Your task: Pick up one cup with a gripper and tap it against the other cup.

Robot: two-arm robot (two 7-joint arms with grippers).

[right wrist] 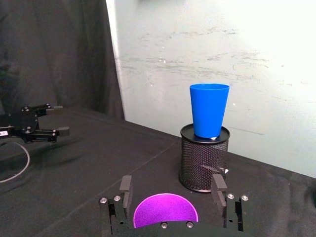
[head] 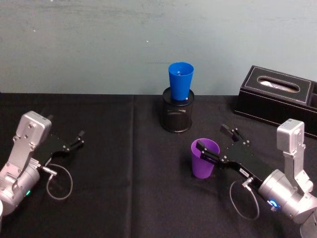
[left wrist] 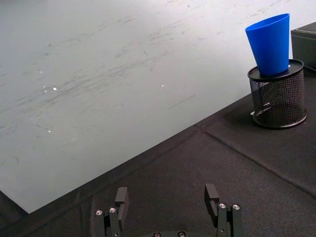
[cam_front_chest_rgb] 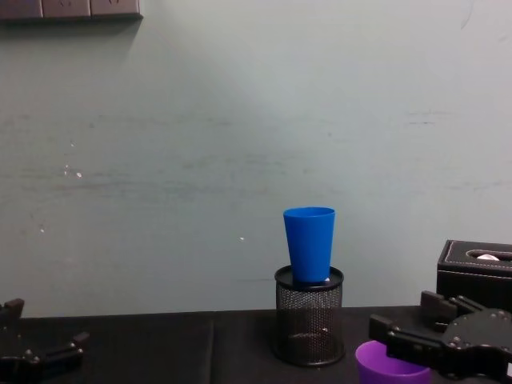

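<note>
Head looks down, chest level, wrists forward; all share the blue cup (head: 180,81).

Even, soft indoor light; right wrist view's wall (right wrist: 276,59) glares white at one corner.

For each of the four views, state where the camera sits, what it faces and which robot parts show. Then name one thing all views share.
Head: high, looking down at purple cup; left hand and right hand show.
Left wrist: on the left arm, facing the wall; own fingers.
Right wrist: above the purple cup; own fingers.
Chest: low, facing the wall; both hands.
Shared: blue cup on mesh holder.
</note>
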